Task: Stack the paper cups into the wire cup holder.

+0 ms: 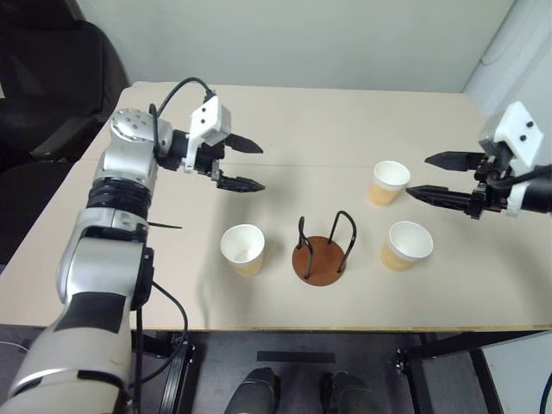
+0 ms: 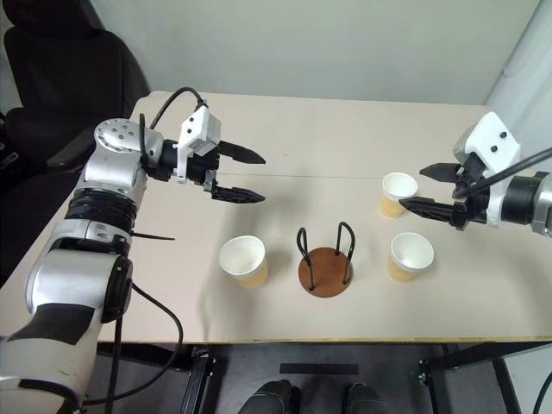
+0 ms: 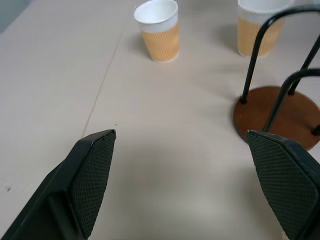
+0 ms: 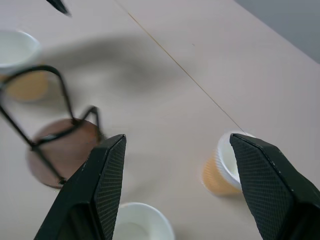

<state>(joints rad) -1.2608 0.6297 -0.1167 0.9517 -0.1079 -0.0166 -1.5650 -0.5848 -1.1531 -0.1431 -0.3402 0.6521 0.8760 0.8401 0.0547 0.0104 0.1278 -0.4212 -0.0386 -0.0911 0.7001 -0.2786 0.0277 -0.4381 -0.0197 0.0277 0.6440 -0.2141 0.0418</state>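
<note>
A two-armed humanoid robot stands over a pale worktop with the stacking job not yet begun: the wire cup holder sits empty near the front edge, its two black loops upright on a round brown base, placed centrally, probably so either arm can reach it. Three paper cups stand upright and apart around it, mouths up, which leaves each rim free to be taken from the side. Taking the holder as the centre of a clock face in the head view, the near-left cup stands at nine o'clock, the near-right cup at three o'clock, and the far-right cup at about two o'clock. The left end effector, fingers spread wide and empty, hovers above the worktop at roughly eleven o'clock, pointing across toward the right, with the near-left cup below and nearer the front edge. The right end effector, fingers also apart and gripping nothing, hangs just beside the far-right cup on its outer side, pointing at it, which looks like the cup it will take first.
</note>
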